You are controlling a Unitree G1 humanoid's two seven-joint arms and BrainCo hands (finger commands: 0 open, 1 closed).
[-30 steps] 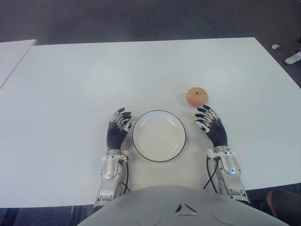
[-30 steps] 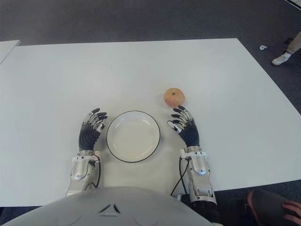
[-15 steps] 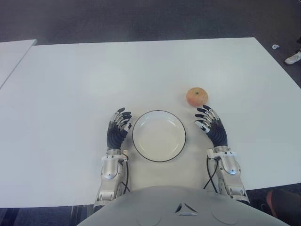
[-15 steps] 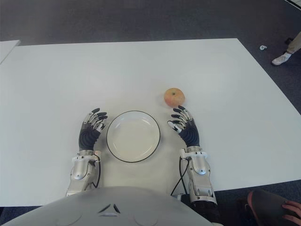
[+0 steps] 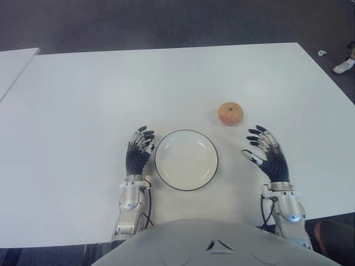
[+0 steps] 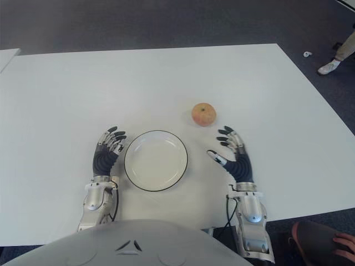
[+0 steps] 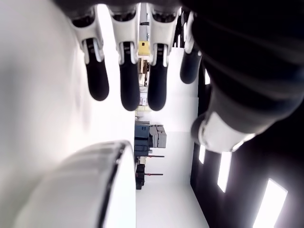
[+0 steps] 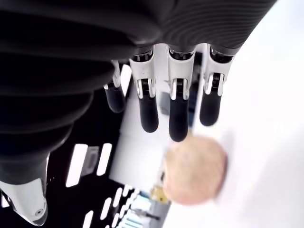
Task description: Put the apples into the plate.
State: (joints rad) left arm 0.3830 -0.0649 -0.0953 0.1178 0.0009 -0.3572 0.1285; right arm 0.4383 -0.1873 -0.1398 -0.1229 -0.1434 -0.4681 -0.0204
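One reddish-yellow apple [image 5: 230,113] sits on the white table [image 5: 83,111], beyond and to the right of an empty white plate with a dark rim [image 5: 186,160]. My right hand [image 5: 265,149] is open, fingers spread, to the right of the plate and a little nearer than the apple, apart from it. The right wrist view shows the apple [image 8: 195,170] just past the fingertips [image 8: 176,129]. My left hand [image 5: 140,145] shows open beside the plate's left edge; the plate rim [image 7: 102,190] appears in the left wrist view.
A second white table [image 5: 14,64] stands at the far left. Dark carpet lies beyond the table, with a person's shoe [image 5: 344,65] at the far right edge and a hand [image 6: 343,244] at the bottom right corner.
My right hand has moved to the right and slightly nearer, away from the plate and the apple, with fingers spread wider. The left hand, plate and apple stayed in place.
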